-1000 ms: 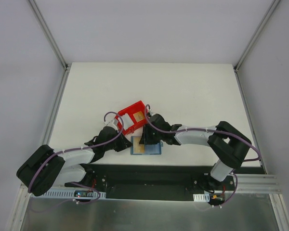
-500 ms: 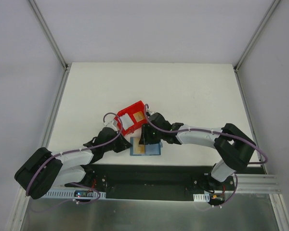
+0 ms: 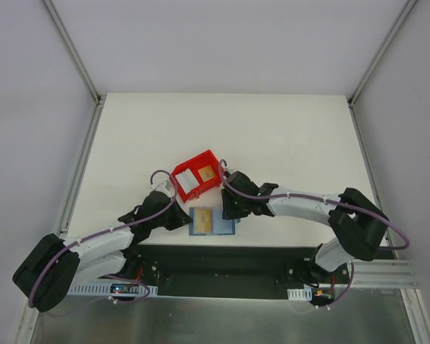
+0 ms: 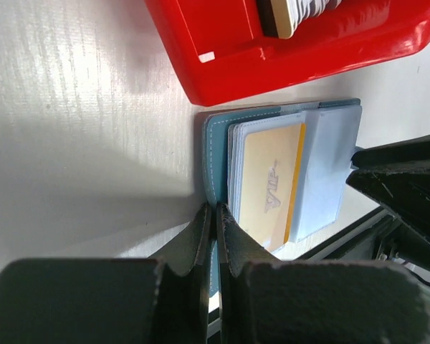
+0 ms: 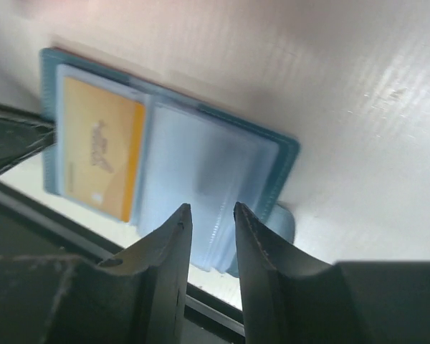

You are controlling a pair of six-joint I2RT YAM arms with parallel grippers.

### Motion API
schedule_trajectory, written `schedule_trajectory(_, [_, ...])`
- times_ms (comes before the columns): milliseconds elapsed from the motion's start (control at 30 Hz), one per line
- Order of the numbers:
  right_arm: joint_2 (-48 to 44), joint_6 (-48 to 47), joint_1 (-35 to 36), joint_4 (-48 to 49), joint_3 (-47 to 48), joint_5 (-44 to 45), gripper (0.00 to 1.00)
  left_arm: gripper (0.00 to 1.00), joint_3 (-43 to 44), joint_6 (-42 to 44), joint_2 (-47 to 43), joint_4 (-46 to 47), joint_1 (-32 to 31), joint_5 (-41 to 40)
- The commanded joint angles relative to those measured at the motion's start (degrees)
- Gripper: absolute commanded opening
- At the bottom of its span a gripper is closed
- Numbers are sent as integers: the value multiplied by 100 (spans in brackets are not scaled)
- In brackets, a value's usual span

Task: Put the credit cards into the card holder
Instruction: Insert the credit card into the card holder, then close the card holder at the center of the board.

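Observation:
The teal card holder lies open near the table's front edge, its pale blue pockets up. A yellow credit card sits in its left half; in the wrist views that card lies partly under a pocket. My left gripper is shut on the card holder's left cover edge. My right gripper hangs open over the right half of the card holder, with nothing between its fingers. More credit cards lie in the red bin.
The red bin stands just behind the card holder, almost touching it. The black base plate runs directly along the card holder's near side. The white table stretches behind, with metal frame rails at both sides.
My right gripper has drawn back to the right, off the middle of the card holder, which now shows the yellow card fully. The left arm has stretched out lower and further left.

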Motion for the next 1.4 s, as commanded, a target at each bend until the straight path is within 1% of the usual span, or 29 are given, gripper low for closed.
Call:
schedule_trajectory(0, [312,-391,261,-1516,787,1136,30,0,41,338,-137,-982,43,-160])
schedule_trajectory(67, [445,-445,366,-1827,1008,1410,27,0,111,390,-278,-1114,43,-151])
schedule_trajectory(200, [411,-463,393,-1810,1009,1402,25,0,322,513,-568,-1465,43,-142])
schedule_trajectory(367, [-282,-551,367,-1143,719,982,35,0,700,707,-770,-1922,43,-98])
schedule_trajectory(467, [-626,-463,375,-905,718,726,39,0,919,838,-779,-2063,43,-11])
schedule_trajectory(567, [-1021,-244,358,-808,535,848,41,0,1104,935,-744,-2151,35,60])
schedule_trajectory(667, [-1487,124,306,-861,122,1278,46,0,1262,1058,-735,-2266,8,95])
schedule_trajectory(767, [-1830,529,69,-887,-396,1122,48,0,1482,1146,-779,-2520,-71,43])
schedule_trajectory(867, [-1998,680,68,-835,-749,990,51,0,1675,1234,-718,-2670,-115,-1])
schedule_trajectory(933, [-1981,767,77,-834,-819,928,54,0,1833,1304,-604,-2740,-176,-19])
schedule_trajectory(1100, [-1612,838,86,-378,-855,541,54,0,2203,1331,-279,-2942,-422,-195])
schedule_trajectory(1167, [-1384,882,129,-456,-759,611,53,0,2378,1340,-86,-3065,-527,-274])
schedule_trajectory(1233, [-1147,908,147,-579,-662,655,49,0,2528,1357,125,-3136,-685,-327])
schedule_trajectory(1367, [-795,1005,191,-667,-609,743,46,0,2835,1322,503,-3215,-1046,-581])
